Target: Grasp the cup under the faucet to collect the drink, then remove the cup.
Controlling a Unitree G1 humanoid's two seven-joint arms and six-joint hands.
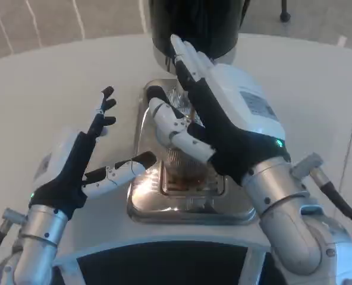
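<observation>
A clear ribbed cup (179, 161) with brown drink in it stands on the silver drip tray (191, 209), under the black dispenser (194, 24). My right hand (223, 119) reaches over it from the right. Its thumb (175, 127) curves across the cup's left front, while its fingers (185, 56) lie straight and point up to the dispenser's base. Much of the cup is hidden behind this hand, and I see no closed grip on it. My left hand (81, 160) hovers left of the tray with fingers spread, its thumb (125, 169) pointing at the tray's edge and holding nothing.
The round white table (57, 77) stretches to both sides of the tray. The dispenser stands at the far middle edge. A dark panel (164, 261) lies along the near edge between my forearms.
</observation>
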